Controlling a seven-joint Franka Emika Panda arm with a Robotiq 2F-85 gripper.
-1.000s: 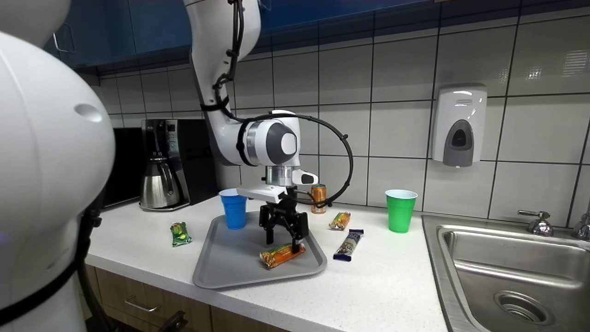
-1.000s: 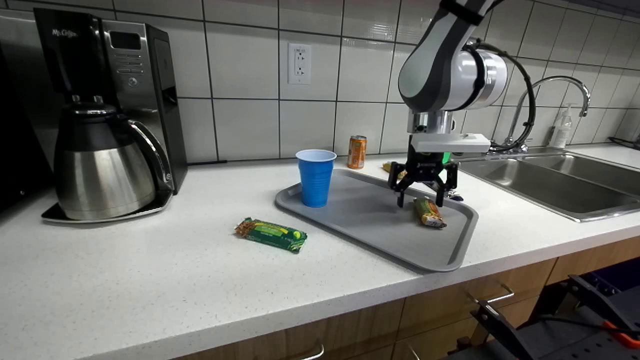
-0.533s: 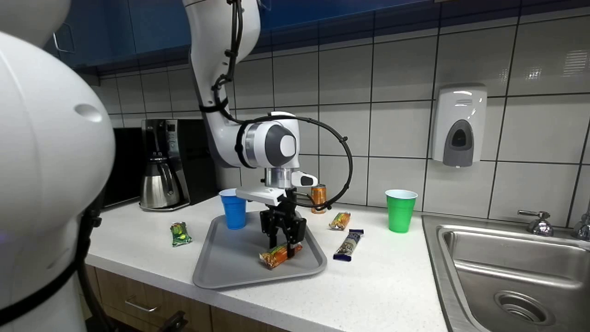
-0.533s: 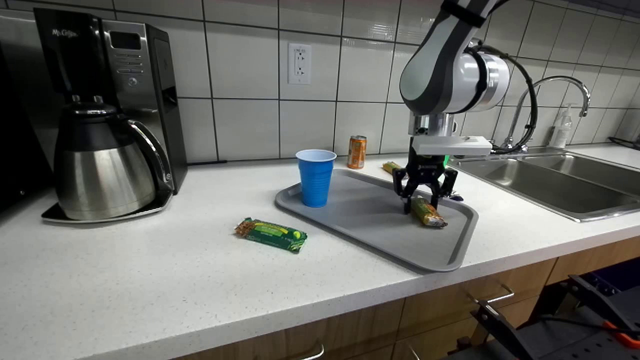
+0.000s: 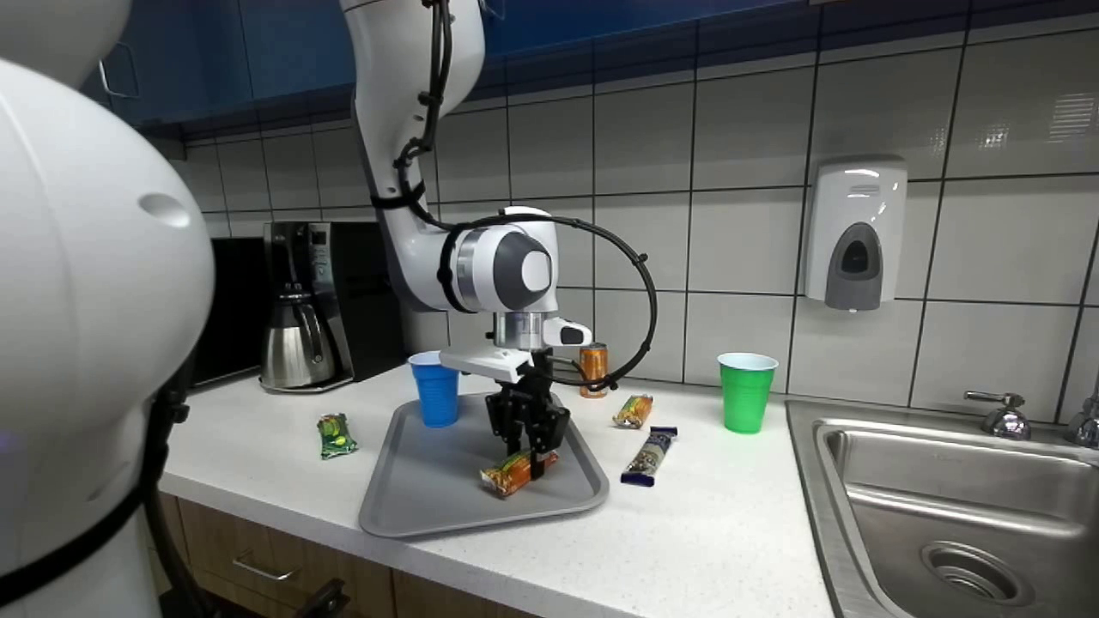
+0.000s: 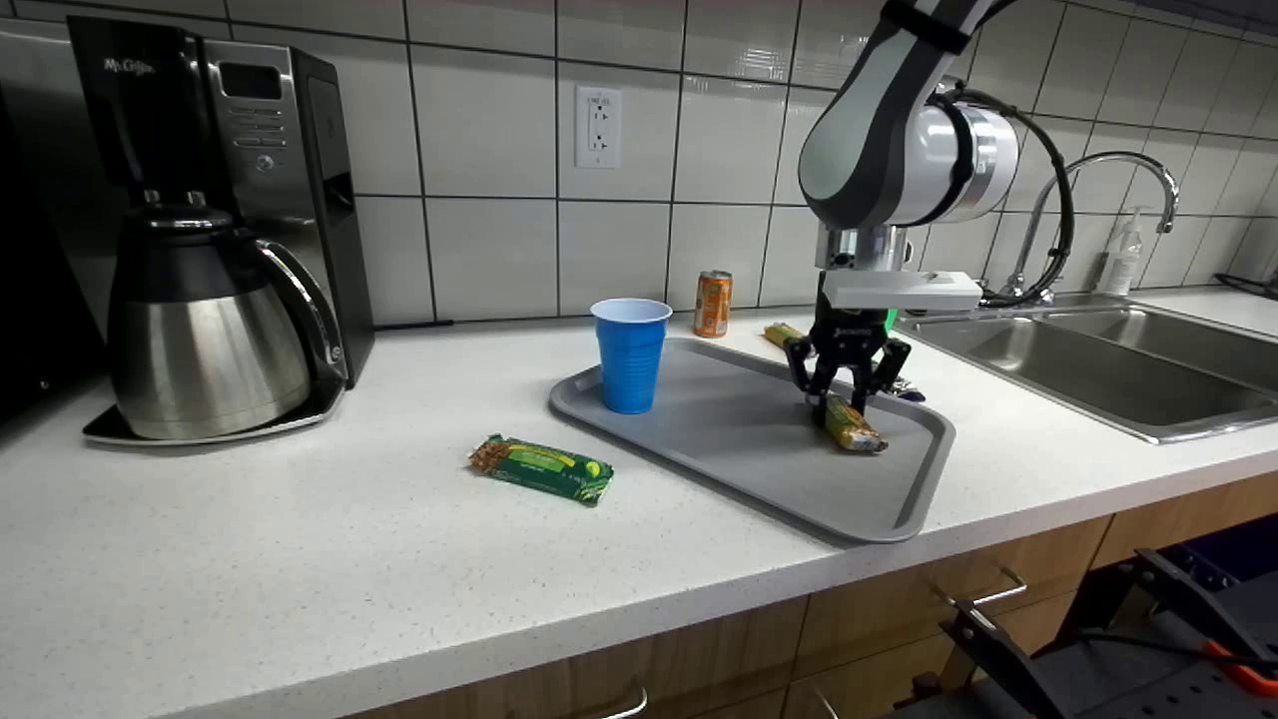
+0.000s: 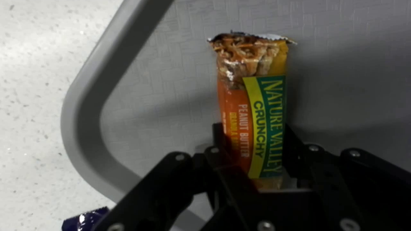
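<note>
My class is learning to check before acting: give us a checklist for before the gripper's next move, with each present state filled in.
1. Granola bar between the jaws of the gripper: ok; they are closed on both its sides.
2. Firmness of grip: cannot tell.
3. Granola bar held mid-length: not ok; the jaws sit nearer one end.
4. Blue cup upright on the gray tray, apart from the gripper: ok.
5. The gray tray well back from the edge of the counter: not ok; one corner lies close.
</note>
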